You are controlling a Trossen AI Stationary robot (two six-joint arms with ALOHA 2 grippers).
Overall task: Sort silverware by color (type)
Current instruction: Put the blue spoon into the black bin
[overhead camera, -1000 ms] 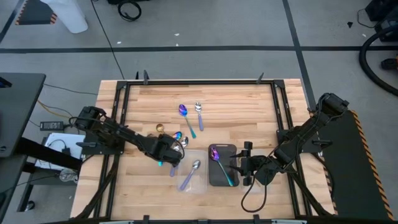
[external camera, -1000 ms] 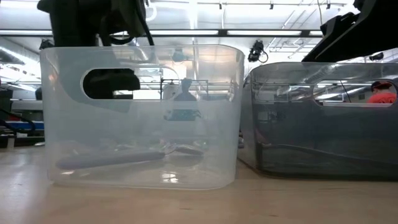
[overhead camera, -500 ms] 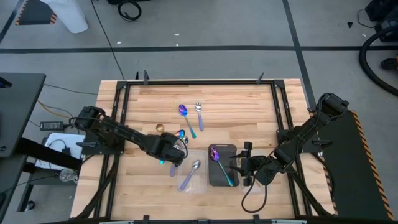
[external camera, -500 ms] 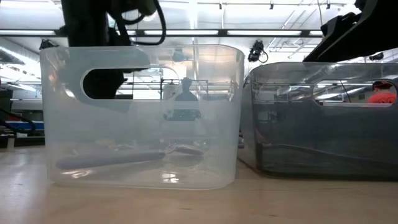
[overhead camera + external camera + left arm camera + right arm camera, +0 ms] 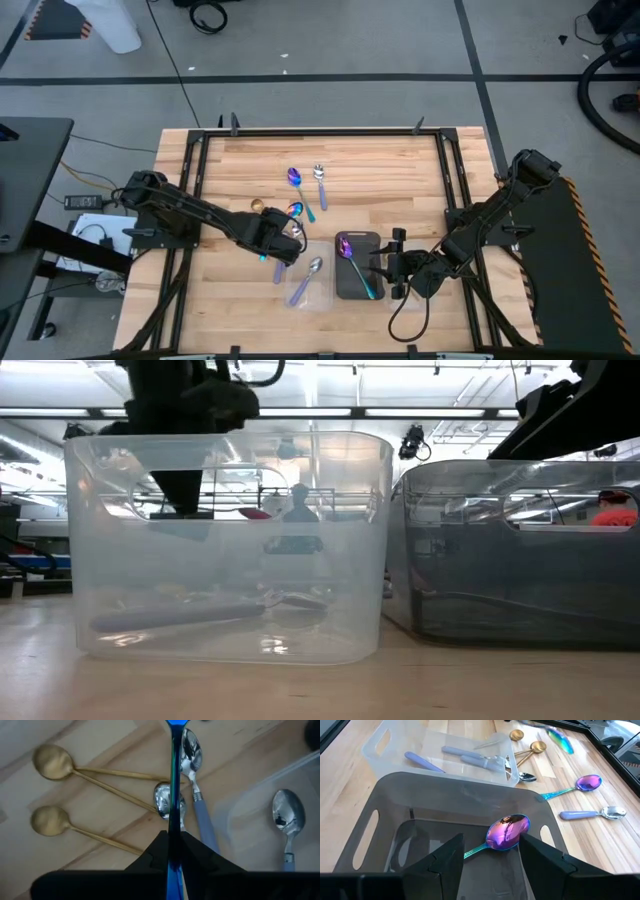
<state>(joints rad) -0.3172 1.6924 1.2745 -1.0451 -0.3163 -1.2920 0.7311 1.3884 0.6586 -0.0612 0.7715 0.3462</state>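
The right tool [image 5: 397,262] waits with fingers spread and empty beside the dark tray [image 5: 372,289], where one iridescent spoon [image 5: 507,832] lies. The clear tray [image 5: 322,293] alongside holds a silver spoon [image 5: 306,279]. Farther in, the left tool [image 5: 283,233] is clamped on a teal-handled spoon [image 5: 173,795], lifted over two gold spoons [image 5: 46,761] on the surface [image 5: 380,180].

In the left wrist view, the left pincer [image 5: 170,851] is hiding the lower handle of the iridescent spoon [image 5: 173,780], whose bowl is running off the picture's edge. In the low view, the clear tray [image 5: 228,550] wall is blurring the spoon inside [image 5: 190,614]. The upper arms are being cut off there.
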